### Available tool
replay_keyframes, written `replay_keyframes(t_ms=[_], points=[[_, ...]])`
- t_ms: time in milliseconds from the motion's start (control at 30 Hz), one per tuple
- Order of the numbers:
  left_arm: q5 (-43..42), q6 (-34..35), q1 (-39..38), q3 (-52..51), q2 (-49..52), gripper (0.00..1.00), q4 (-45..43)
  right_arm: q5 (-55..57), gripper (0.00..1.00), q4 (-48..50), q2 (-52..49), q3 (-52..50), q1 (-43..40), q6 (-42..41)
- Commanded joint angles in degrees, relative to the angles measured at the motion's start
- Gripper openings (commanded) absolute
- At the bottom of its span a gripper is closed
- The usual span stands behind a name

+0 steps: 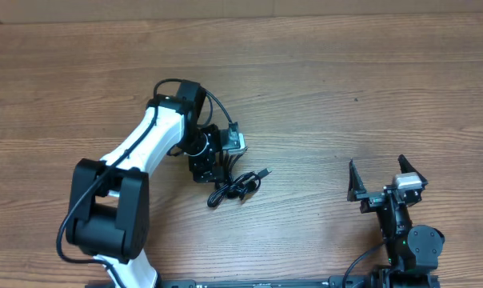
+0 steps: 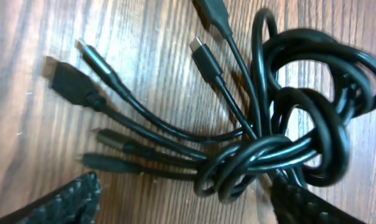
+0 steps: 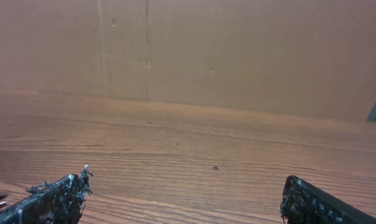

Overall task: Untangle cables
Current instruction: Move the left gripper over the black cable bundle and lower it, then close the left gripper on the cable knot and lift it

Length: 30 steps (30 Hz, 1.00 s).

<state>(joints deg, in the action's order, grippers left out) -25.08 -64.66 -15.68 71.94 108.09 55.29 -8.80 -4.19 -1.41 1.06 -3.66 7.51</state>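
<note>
Black on brown wood, so it's easy to read. Your thin black cables with small plug ends (image 1: pixel 237 186) lie in one clump on the wood-grain table (image 1: pixel 345 72), just toward 6 o'clock from its middle. Your left gripper (image 1: pixel 212 164) hangs right over the clump's 10 o'clock edge, pointing down at it.

In the left wrist view its ribbed black fingers (image 2: pixel 63 202) stand wide apart at 7 and 5 o'clock with the tight wrap of cord between them. They aren't pinching anything I can see, so I'd call that one open. That straddle makes sense to me: the loops bunch at 3 o'clock and the loose plugs (image 2: pixel 206 59) fan toward 10 o'clock, so the wrap is the spot that pins everything together.

Your right gripper (image 1: pixel 385 186) sits at 4 o'clock, well apart from the clump, jaws spread and empty. My guess is it's parked so it won't crowd the first grab.

Nothing's untangled yet. Watch that a pinch on the wrap doesn't just cinch it tighter.
</note>
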Motion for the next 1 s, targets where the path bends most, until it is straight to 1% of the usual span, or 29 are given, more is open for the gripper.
replay_keyframes(t_ms=[0,267,467,500,600,733,767,800,833,867,967], points=[[-1.99,-1.01,-0.15,-0.7,2.19,0.86,-0.13,-0.28,1.0,0.2,0.04,-0.61,-0.07,0.07],[-2.05,-1.57,-0.15,-0.74,3.65,0.84,-0.31,-0.28,1.0,0.2,0.04,-0.61,-0.07,0.07],[-3.37,-1.57,-0.15,-1.16,6.43,0.79,0.15,-0.28,1.0,0.2,0.04,-0.61,-0.07,0.07],[-3.56,-1.57,-0.15,-1.18,6.69,0.76,0.15,-0.28,1.0,0.2,0.04,-0.61,-0.07,0.07],[-3.54,-1.62,-0.15,-1.18,6.97,0.6,-0.17,-0.28,1.0,0.2,0.04,-0.61,-0.07,0.07],[-3.54,-1.6,-0.15,-1.18,6.97,0.3,-0.76,-0.28,1.0,0.2,0.04,-0.61,-0.07,0.07],[-3.54,-1.6,-0.15,-1.18,6.97,0.24,-0.79,-0.28,1.0,0.2,0.04,-0.61,-0.07,0.07],[-3.54,-1.6,-0.15,-1.18,6.97,0.2,-0.79,-0.28,1.0,0.2,0.04,-0.59,-0.07,0.07],[-3.52,-1.6,-0.15,-1.18,6.97,0.06,-0.76,-0.28,1.0,0.2,0.04,-0.61,-0.07,0.07],[-3.52,-1.6,-0.15,-1.18,6.97,0.04,-0.76,-0.28,1.0,0.2,0.04,-0.61,-0.07,0.07],[-3.8,-1.38,-0.15,-1.16,6.95,0.04,-0.66,-0.28,1.0,0.2,0.04,-0.61,-0.07,0.07]])
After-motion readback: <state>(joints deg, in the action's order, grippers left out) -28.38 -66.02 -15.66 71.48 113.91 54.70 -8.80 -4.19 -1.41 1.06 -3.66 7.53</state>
